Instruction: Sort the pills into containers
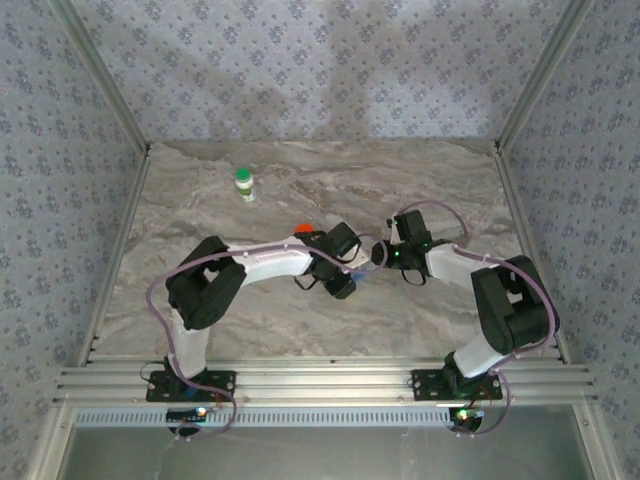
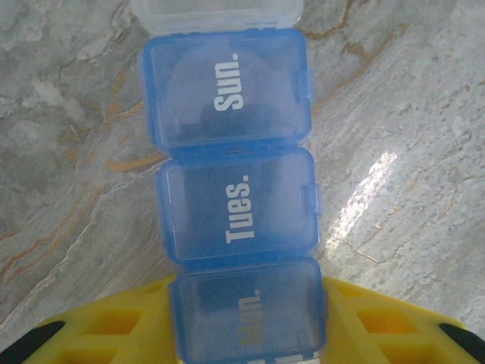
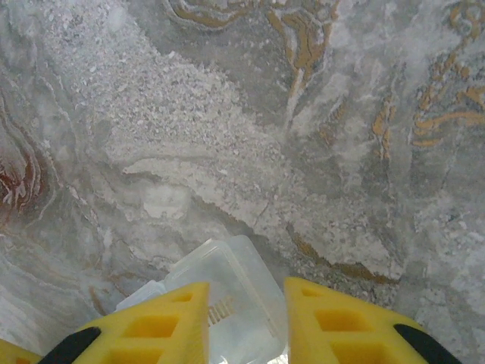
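Observation:
The pill box (image 2: 231, 189) lies lengthwise in the left wrist view, with blue lids marked Sun., Tues. and Mon. and a clear compartment (image 2: 216, 14) at the far end. All the blue lids are down. My left gripper (image 2: 248, 334) is shut on the box, its yellow fingers (image 2: 114, 334) pressed against both sides of the Mon. compartment. In the top view the box (image 1: 362, 268) sits mid-table between the two grippers. My right gripper (image 3: 247, 326) stands open over the clear end compartment (image 3: 242, 288), which runs under its left finger. No pills show.
An orange bottle (image 1: 303, 229) lies just behind the left wrist. A white bottle with a green cap (image 1: 244, 183) stands at the back left. The marble table (image 1: 450, 310) is fenced by metal rails and patterned walls.

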{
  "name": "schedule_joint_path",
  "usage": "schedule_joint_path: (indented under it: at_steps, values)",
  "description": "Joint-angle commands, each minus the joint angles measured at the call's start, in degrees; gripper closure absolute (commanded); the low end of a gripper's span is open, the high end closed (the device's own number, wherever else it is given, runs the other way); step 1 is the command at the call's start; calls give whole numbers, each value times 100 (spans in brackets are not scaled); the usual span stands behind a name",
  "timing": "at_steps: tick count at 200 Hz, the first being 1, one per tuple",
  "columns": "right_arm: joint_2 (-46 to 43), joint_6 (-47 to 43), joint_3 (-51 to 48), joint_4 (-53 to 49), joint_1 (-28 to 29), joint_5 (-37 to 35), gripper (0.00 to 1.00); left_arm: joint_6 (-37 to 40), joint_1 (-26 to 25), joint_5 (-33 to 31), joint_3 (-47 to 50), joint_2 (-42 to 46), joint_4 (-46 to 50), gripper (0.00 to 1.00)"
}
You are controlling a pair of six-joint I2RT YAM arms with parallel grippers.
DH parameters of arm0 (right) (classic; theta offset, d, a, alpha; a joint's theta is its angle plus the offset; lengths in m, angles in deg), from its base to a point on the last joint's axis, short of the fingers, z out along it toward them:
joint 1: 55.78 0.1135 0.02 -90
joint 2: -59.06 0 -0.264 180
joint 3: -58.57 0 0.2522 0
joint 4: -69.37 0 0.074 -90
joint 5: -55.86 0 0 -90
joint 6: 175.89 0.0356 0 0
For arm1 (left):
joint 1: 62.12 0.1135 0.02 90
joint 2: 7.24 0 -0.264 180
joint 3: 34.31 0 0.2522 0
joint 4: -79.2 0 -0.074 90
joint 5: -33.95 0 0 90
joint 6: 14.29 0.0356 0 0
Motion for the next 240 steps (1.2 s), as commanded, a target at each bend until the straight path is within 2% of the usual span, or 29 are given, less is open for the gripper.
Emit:
schedule_joint_path:
  at_steps: [1, 40, 81, 166, 211, 240]
  values:
    - [326, -170, -86, -785, 162, -710, 71, -519, 306, 695, -146, -95, 6, 56]
    - [392, -199, -73, -875, 223, -1000, 72, -923, 658, 1363, -116, -55, -50, 54]
    - [442, -170, -62, -884, 230, -1128, 73, -1126, 728, 1586, -32, 57, -49, 48]
    - [438, -170, -49, -894, 249, -1213, 74, -1829, 672, -33, 573, 1023, -865, 45]
    - [411, -180, -58, -893, 252, -1183, 74, -1789, 588, -150, 401, 1023, -747, 44]
    - [402, -187, -73, -878, 250, -1169, 74, -1634, 328, -284, 329, 1138, -629, 46]
